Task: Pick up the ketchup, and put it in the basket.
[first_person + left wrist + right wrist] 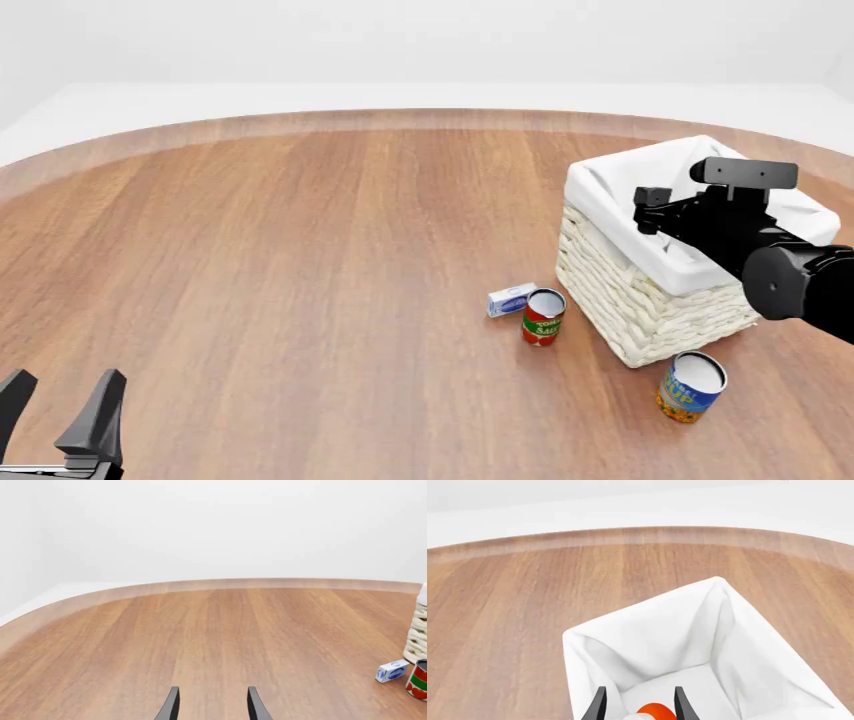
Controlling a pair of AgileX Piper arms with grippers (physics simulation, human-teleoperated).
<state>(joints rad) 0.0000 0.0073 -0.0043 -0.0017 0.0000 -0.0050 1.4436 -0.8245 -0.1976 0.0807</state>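
The table [294,260] is the biggest thing here. It is round and brown, made of wood, and everything sits on it.

Next is the basket [627,300]. It is square and woven, with a white cloth folded over its rim. It stands on the right side of the table. My right arm [774,260] reaches over the top of it.

My right gripper [640,705] hangs above the open basket, pointing down into the white cloth. The ketchup [654,711] is between my two right fingers, over the inside of the basket. I only see a bit of its red-orange side, with some white just beside that. My fingers sit close on both sides of it, but I cannot tell if they are squeezing it or have let go.

My left gripper [60,415] is low at the near left of the table, well apart from everything. Its fingers are spread, with nothing between them.

The blue-and-yellow can [691,386] stands near the basket's front corner.

The red-and-green can [542,316] stands just left of the basket.

The small blue-and-white box [510,299] lies just beside that can.
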